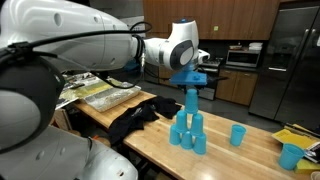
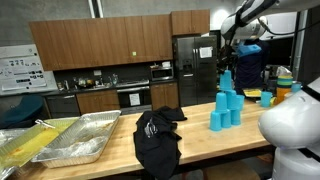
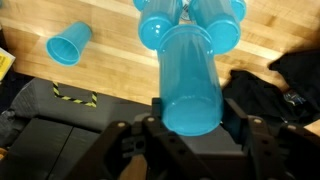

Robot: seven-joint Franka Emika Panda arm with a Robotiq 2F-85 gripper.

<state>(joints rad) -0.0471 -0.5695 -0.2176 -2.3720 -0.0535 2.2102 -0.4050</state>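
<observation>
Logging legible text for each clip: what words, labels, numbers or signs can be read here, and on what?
None can be read.
The wall posters: print too small and blurred.
The blue cup held in the gripper: no marking shows.
The striped tape: yellow and black stripes only, no words.

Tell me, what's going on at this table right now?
The robot arm's gripper is closed on a blue cup and holds it directly over a stack of blue cups on the wooden table. Whether it touches the stack's top cannot be told. Two blue cups sit apart from the stack. A black cloth lies beside the stack, with metal trays further along.
</observation>
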